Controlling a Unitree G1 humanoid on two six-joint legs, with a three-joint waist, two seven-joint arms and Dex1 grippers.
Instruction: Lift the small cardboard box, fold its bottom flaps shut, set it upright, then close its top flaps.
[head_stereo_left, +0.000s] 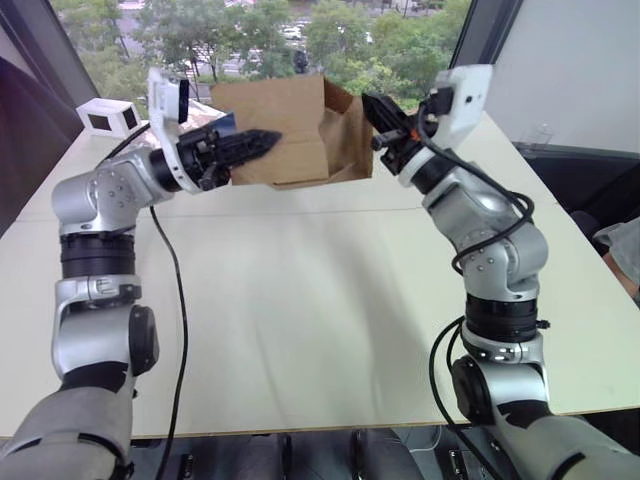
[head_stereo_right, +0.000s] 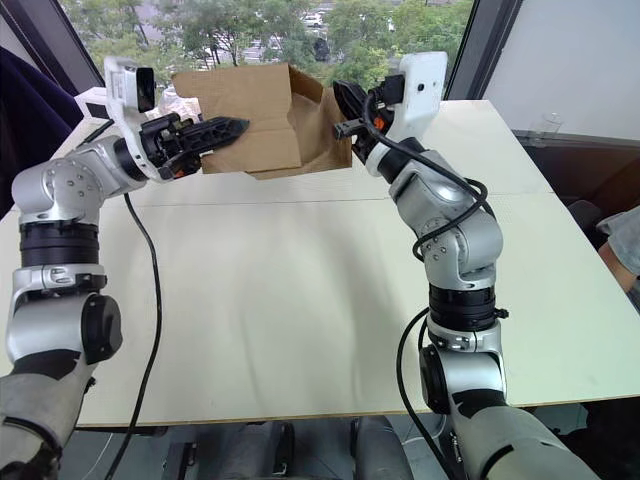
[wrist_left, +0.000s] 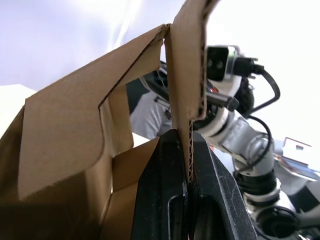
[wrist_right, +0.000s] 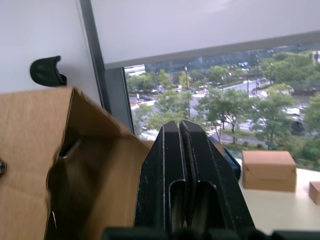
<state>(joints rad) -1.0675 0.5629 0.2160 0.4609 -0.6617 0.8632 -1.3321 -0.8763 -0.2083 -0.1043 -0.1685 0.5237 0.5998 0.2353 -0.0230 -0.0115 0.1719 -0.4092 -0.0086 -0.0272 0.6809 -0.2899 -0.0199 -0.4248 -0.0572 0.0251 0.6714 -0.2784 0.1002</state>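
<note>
The small cardboard box (head_stereo_left: 285, 125) hangs in the air above the far side of the table, lying on its side. My left gripper (head_stereo_left: 275, 137) is shut on it. In the left wrist view a corrugated cardboard edge (wrist_left: 189, 100) is pinched between the fingers (wrist_left: 165, 175). The box's open end faces my right arm, and its flaps (head_stereo_left: 340, 100) there stand open. I cannot tell whether these are the top or the bottom flaps. My right gripper (head_stereo_left: 372, 106) is shut with nothing in it, right beside that open end (wrist_right: 90, 165).
The cream table (head_stereo_left: 320, 300) stretches below both arms. A small white box (head_stereo_left: 108, 117) stands at its far left corner. Two more brown boxes (wrist_right: 268, 170) sit on the table in the right wrist view. A window is behind.
</note>
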